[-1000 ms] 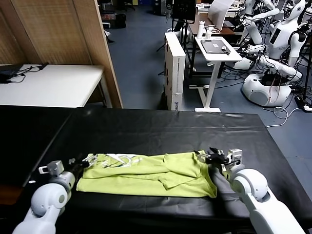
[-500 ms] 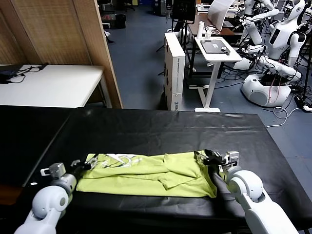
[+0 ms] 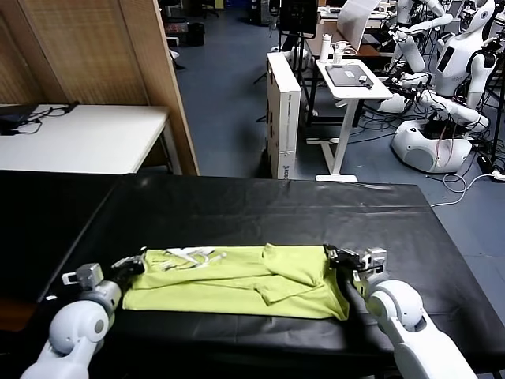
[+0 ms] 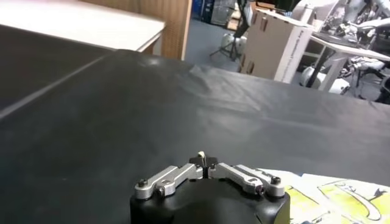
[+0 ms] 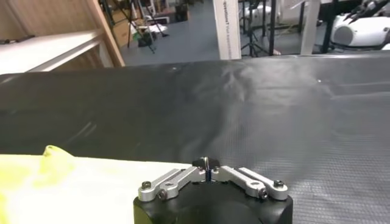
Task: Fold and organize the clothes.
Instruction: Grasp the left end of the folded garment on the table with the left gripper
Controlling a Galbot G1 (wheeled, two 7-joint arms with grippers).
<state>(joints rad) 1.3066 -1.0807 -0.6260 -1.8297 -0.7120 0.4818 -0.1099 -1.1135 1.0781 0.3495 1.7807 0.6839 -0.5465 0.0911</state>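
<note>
Black table holds the lime T-shirt, folded into a strip near the front edge. Left gripper pinched shut at its left end, right gripper at its right end. Pinched cloth hidden; lower arms cut off.

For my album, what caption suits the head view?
Both grippers, left gripper and right gripper, pinch opposite ends of a lime T-shirt.
</note>
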